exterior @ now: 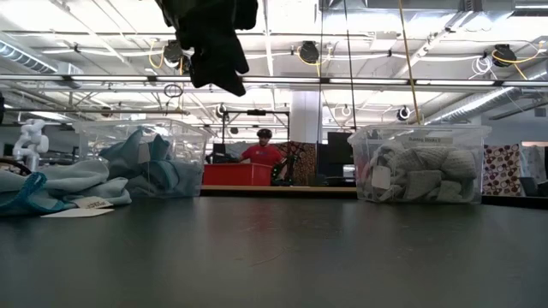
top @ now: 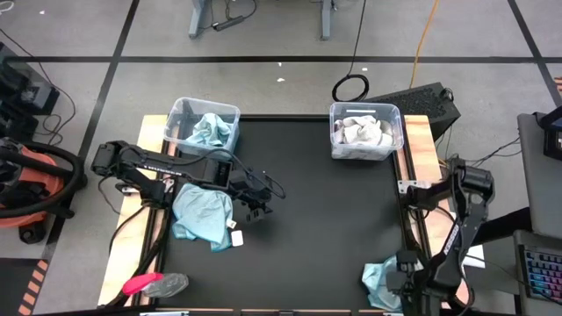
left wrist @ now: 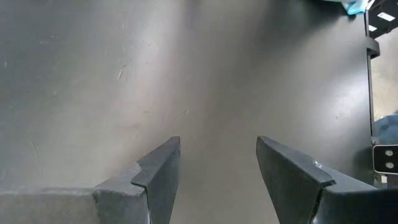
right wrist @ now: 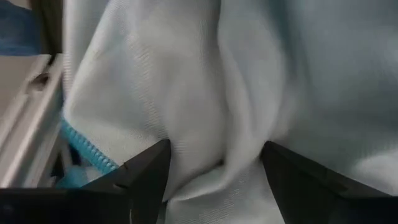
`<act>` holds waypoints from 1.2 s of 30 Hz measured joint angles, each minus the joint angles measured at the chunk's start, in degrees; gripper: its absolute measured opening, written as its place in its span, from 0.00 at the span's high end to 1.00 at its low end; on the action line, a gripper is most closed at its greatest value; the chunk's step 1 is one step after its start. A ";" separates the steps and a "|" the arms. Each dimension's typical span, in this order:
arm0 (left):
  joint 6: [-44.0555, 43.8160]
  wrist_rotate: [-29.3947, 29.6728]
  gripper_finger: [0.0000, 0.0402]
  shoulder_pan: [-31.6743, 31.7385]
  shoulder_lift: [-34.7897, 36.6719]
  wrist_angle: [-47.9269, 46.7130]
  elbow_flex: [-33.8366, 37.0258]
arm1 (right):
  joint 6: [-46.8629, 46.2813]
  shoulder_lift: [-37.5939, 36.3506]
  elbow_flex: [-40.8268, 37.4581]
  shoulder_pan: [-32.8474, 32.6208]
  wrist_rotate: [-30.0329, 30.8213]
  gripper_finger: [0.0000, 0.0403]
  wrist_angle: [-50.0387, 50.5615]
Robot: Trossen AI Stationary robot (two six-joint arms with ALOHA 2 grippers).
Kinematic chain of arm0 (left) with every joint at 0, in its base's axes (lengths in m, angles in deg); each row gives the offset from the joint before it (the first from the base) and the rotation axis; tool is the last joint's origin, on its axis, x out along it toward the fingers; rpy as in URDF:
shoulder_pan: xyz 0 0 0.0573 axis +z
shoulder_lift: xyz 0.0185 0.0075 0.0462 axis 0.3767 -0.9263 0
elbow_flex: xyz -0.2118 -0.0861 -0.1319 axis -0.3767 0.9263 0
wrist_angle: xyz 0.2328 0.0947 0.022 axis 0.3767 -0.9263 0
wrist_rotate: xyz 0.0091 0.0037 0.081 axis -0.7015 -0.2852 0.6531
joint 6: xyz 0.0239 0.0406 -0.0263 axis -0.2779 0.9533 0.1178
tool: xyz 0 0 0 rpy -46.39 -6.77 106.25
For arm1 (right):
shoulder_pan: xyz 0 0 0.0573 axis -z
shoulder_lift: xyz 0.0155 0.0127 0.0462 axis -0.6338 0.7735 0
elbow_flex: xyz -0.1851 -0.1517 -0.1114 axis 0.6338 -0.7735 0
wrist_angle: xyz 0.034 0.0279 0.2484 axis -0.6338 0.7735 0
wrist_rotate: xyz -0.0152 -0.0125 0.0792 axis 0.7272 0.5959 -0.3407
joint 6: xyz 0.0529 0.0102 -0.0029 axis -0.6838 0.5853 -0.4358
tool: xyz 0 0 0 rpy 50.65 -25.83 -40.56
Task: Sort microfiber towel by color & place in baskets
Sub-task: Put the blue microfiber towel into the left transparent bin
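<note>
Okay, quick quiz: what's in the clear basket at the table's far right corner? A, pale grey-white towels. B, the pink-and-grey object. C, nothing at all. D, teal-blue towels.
A: the right basket holds bunched pale grey-white towels, while the teal-blue towel sits in the left basket.

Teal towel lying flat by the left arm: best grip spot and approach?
Pinch the raised fold near the middle of the teal towel, coming straight down. It lies crumpled on the mat, so edges sit flat while folds stand up. The open left gripper hovers just beside it.
</note>
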 joint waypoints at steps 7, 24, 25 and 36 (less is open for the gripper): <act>-1.30 -0.05 0.46 -0.05 0.00 0.45 0.00 | -0.36 3.51 0.25 0.05 -0.26 0.43 -0.93; -1.34 -0.05 0.46 -0.16 0.00 0.47 0.00 | -0.14 4.01 0.09 0.00 1.39 0.94 -1.07; -1.34 -0.05 0.46 -0.16 0.00 0.47 0.00 | -0.14 4.02 0.09 0.00 1.40 0.95 -1.03; -1.41 -0.04 0.46 -0.20 0.00 0.51 0.00 | -0.14 3.44 0.04 -0.02 1.53 0.96 -0.35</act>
